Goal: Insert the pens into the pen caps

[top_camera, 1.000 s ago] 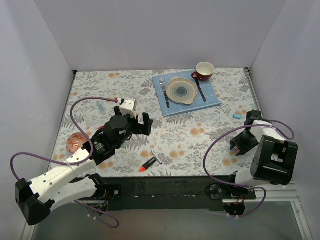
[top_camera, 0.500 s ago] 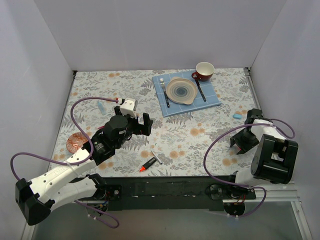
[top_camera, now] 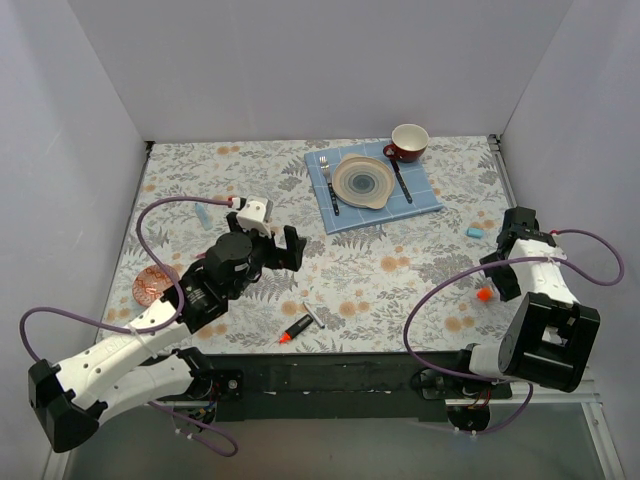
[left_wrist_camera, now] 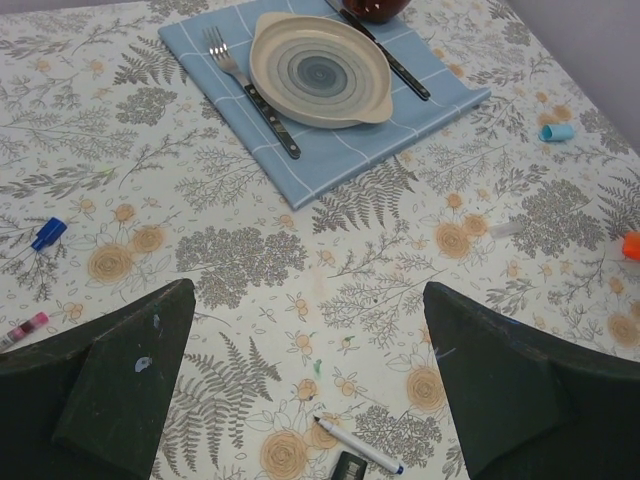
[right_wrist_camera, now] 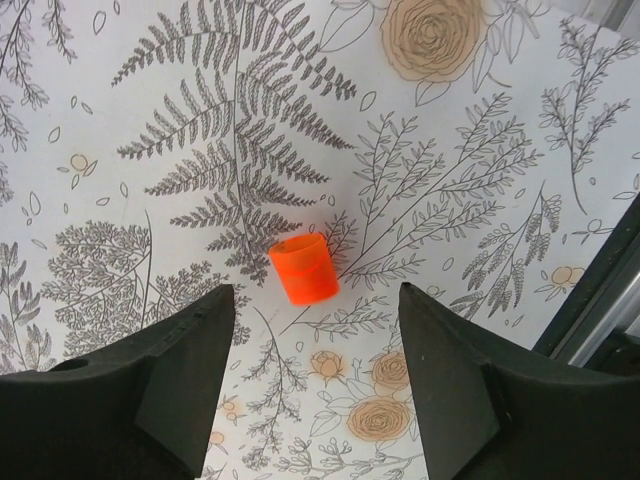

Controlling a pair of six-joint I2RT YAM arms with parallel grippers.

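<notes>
Right wrist view, mid-frame: tiny orange cap looks light, hard and slippery, so pinch its round sides with the right gripper, which is partly open and empty.

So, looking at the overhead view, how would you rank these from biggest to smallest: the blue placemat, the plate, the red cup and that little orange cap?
1. blue placemat
2. plate, which fits well within the placemat
3. red cup, clearly smaller than the plate
4. orange cap, by far the smallest, just a speck on the table
</notes>
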